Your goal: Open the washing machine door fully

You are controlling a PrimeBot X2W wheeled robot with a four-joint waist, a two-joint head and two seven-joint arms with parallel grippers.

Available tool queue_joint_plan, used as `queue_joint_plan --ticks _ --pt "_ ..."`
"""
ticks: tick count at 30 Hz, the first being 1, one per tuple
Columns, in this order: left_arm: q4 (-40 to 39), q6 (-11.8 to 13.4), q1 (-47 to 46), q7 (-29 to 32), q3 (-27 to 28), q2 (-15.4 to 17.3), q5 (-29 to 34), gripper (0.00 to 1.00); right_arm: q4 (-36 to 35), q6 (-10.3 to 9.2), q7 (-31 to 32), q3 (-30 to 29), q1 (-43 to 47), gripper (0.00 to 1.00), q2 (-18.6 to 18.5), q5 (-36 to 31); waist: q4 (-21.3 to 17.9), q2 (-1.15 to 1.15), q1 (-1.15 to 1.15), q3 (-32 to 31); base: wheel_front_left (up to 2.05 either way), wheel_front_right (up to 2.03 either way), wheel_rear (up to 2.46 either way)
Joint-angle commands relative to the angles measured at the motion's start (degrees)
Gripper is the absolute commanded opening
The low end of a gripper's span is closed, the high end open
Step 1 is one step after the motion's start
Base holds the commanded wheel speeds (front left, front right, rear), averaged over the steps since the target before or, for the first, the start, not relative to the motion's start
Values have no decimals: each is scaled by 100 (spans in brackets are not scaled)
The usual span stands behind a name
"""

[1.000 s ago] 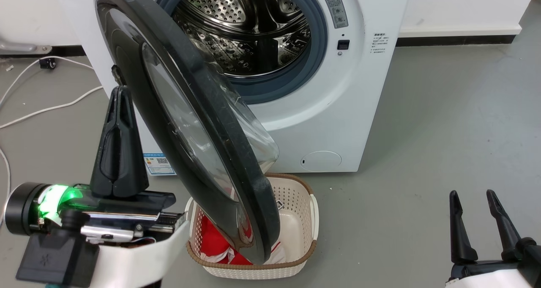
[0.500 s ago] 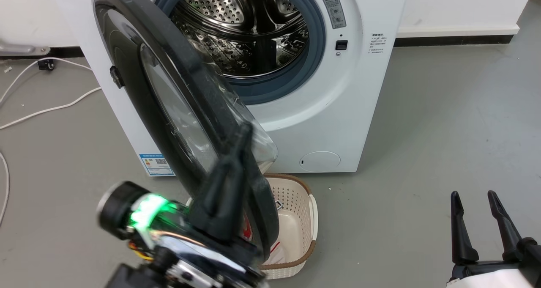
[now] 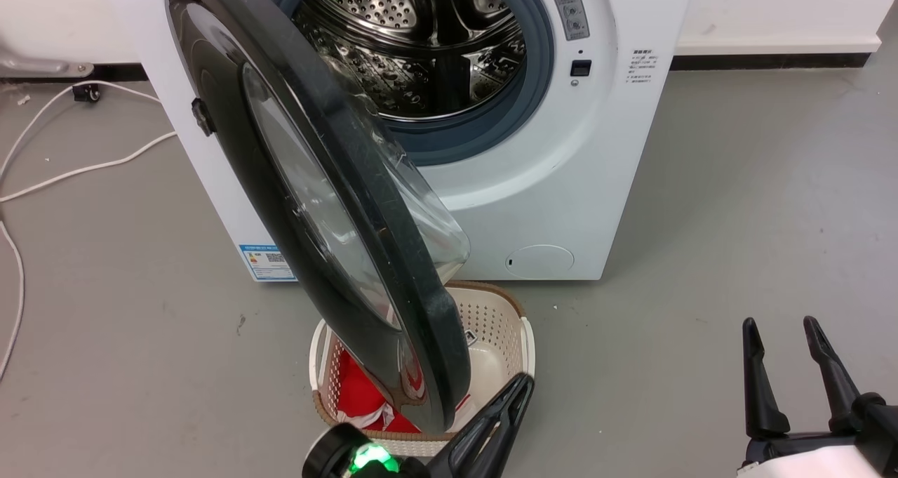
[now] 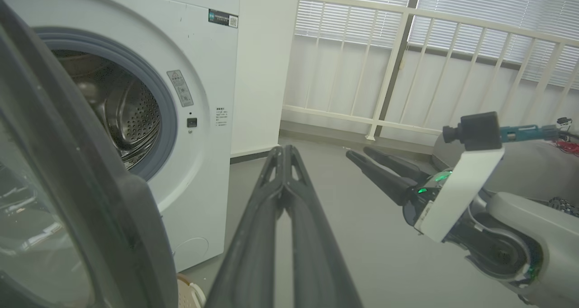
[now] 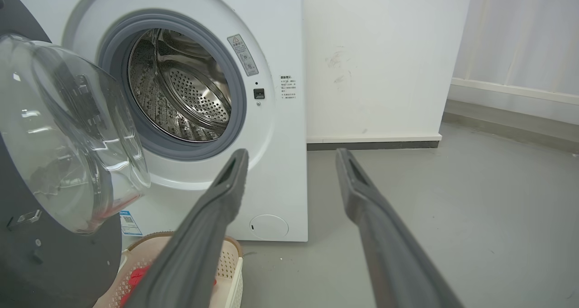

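The white washing machine (image 3: 617, 148) stands with its steel drum exposed. Its glossy black washing machine door (image 3: 280, 183) is swung far out on its left hinge, edge-on to me, the clear glass bowl (image 5: 68, 131) bulging toward the drum. My left gripper (image 3: 525, 380) is shut and empty, low at the bottom centre, just right of the door's free edge and not touching it. Seen from the left wrist, the shut fingertips (image 4: 284, 149) point past the door (image 4: 90, 186). At the lower right my right gripper (image 3: 779, 323) hangs open, well away from the machine (image 5: 280, 36).
A cream perforated basket (image 3: 505, 316) holding red cloth (image 3: 358, 394) sits on the floor under the door's lower edge. White cables (image 3: 70, 173) trail across the grey floor at left. A white railing (image 4: 393, 63) lines the far side.
My left gripper has swept from the left side of the door, across the bottom of the view, to just right of the door's free edge. The door stands about as before; the camera shifted slightly.
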Motion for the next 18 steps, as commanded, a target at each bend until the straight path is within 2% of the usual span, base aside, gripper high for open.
queue_joint_plan --ticks 1,6,18 --pt "202 21 107 23 17 44 -50 0 -11 -2 -1 20 -58 100 16 -34 3 0 0 42 0 0 0" --pt "827 72 51 -41 3 70 37 0 24 -2 7 68 -154 100 16 -12 -18 0 0 129 0 0 0" --pt "1801 457 -664 -455 393 -124 79 0 55 -2 40 70 -228 100 16 -35 -137 0 0 275 0 0 0"
